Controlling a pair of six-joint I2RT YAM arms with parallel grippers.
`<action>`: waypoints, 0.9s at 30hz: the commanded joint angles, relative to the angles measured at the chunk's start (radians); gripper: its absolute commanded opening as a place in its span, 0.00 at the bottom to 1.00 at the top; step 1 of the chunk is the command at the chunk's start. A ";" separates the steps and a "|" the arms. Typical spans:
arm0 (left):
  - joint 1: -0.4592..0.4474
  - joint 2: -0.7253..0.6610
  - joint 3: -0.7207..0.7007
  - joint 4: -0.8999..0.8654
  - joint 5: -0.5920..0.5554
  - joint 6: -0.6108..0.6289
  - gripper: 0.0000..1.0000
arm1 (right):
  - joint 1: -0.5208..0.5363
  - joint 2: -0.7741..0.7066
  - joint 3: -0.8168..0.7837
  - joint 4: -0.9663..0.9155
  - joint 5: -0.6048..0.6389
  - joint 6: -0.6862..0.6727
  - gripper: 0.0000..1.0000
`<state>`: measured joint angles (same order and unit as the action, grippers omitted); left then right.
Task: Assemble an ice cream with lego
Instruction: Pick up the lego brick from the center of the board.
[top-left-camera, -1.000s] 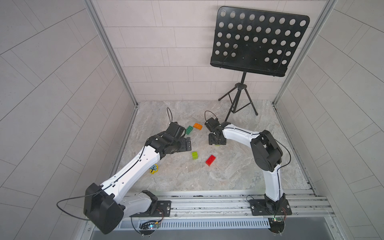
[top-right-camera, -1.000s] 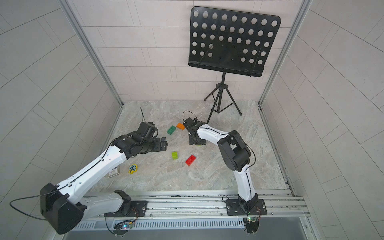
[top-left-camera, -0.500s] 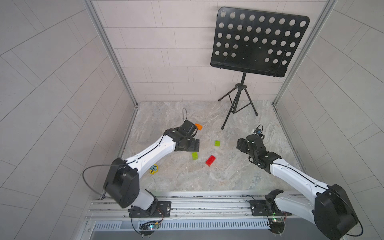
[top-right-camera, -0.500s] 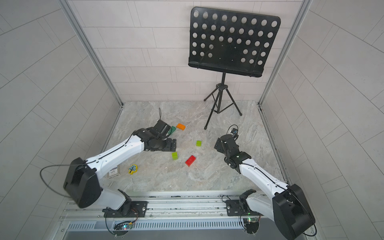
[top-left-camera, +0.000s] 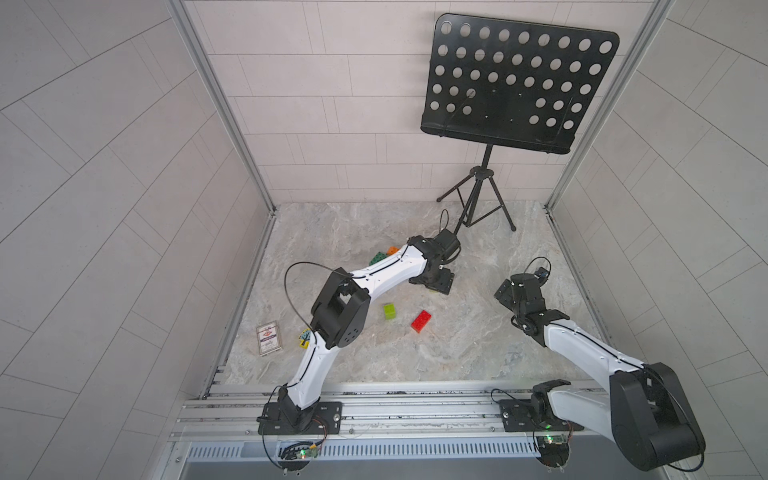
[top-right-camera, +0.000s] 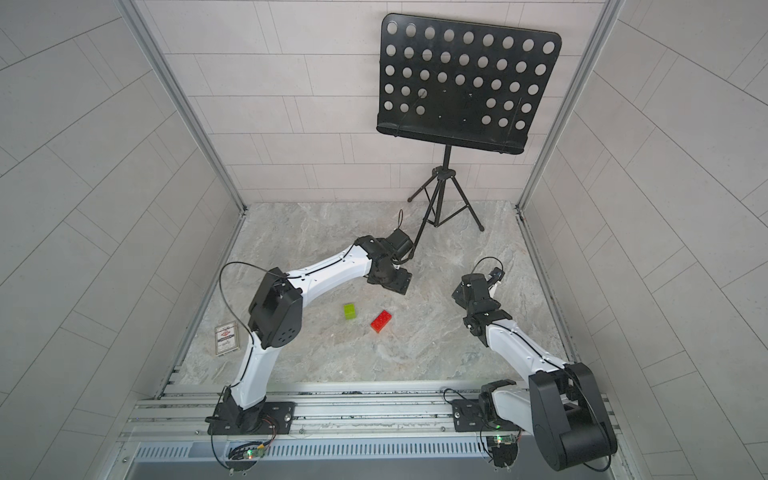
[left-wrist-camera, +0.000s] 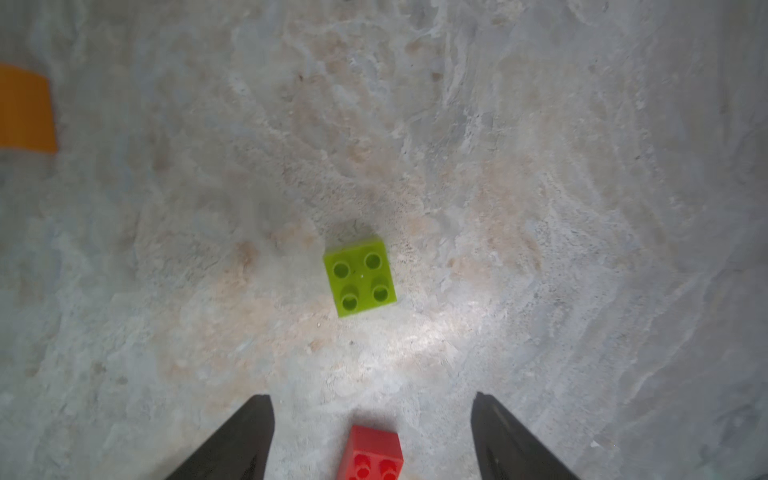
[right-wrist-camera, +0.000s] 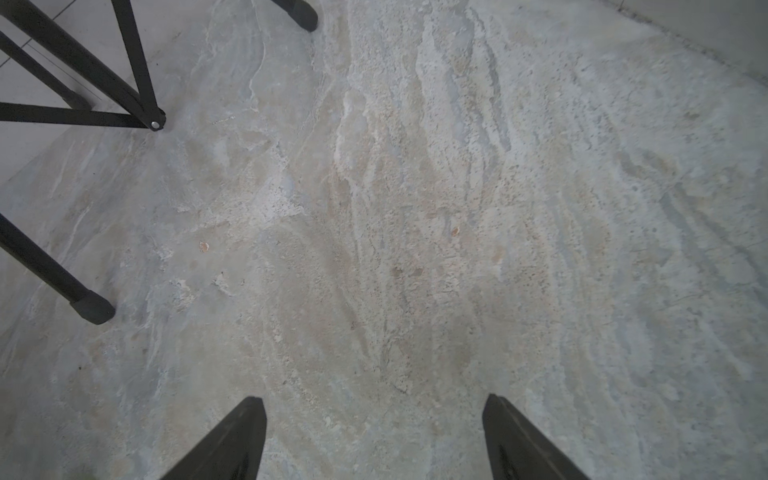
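On the left side of the table (top-left-camera: 478, 340), a small card box (top-left-camera: 269, 338) lies flat. It bears a red emblem inside a printed border, but the lettering is too small to read. Near it lies a flat yellow piece (top-left-camera: 304, 336), partly hidden by the left arm, with markings that cannot be read either.

Left claw (left-wrist-camera: 372, 397): released, fingers (left-wrist-camera: 232, 440) spread wide, grasping nothing. In the left wrist view a red brick (left-wrist-camera: 372, 455) sits on the table between the two fingers, with a gap on either side. A lime-green brick (left-wrist-camera: 359, 276) lies beyond the tips, studs up, untouched.

Right claw (right-wrist-camera: 374, 399): released, fingers spread, empty, above bare table near the capped feet of a music stand (right-wrist-camera: 89, 307).

All bricks lie loose and unstacked. In both top views a second lime-green brick (top-left-camera: 390, 311) (top-right-camera: 350, 311) lies near the red brick, apart from it, around the middle of the table. A dark green brick (top-left-camera: 377, 258) and an orange brick (top-left-camera: 392, 250) lie close together behind the left forearm, partly hidden by it.

Materials: the bricks are glossy moulded plastic. The lime-green ones are square, and the one seen up close has four hollow round studs. The red brick is longer. The table is matt, with a veined grey-beige stone pattern. The claw fingers are black and taper to wedges. The music stand has a black sheet desk perforated with round holes, on a tripod.
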<state>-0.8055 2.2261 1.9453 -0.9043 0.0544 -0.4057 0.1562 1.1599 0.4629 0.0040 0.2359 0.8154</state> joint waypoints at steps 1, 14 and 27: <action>-0.010 0.075 0.102 -0.131 -0.083 0.029 0.79 | -0.003 0.012 0.022 -0.003 -0.008 -0.004 0.86; -0.018 0.202 0.247 -0.147 -0.138 -0.008 0.76 | -0.003 0.039 0.040 0.000 -0.042 -0.024 0.84; -0.019 0.234 0.260 -0.113 -0.084 -0.124 0.66 | -0.001 0.072 0.066 -0.013 -0.066 -0.038 0.79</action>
<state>-0.8181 2.4332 2.1731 -1.0107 -0.0257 -0.5037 0.1562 1.2289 0.5102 0.0093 0.1665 0.7891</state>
